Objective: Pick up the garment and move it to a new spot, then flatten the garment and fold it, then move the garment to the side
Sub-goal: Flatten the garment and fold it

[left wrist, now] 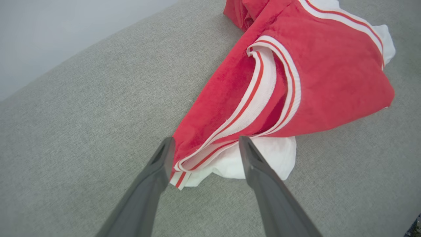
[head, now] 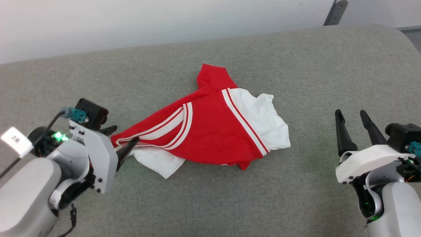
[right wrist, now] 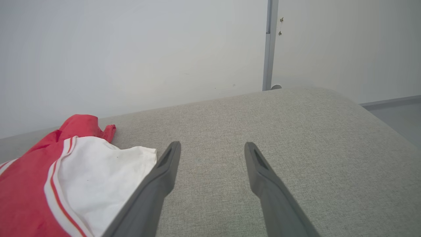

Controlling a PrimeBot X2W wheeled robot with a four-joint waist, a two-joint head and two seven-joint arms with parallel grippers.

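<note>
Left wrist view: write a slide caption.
Open fingers of the left gripper straddle the garment's striped trim on grey upholstery.

The head camera looks down on the jersey (head: 213,131), seen close ahead from the left tool (left wrist: 206,140) and farther leftward from the right tool (right wrist: 212,143).

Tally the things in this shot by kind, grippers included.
garment: 1, red with white sleeves, lying crumpled
grippers: 2, left gripper and right gripper, both open
total: 3

One garment (head: 210,131), two end effectors (head: 124,135) (head: 350,112), one table (head: 296,197)
</note>
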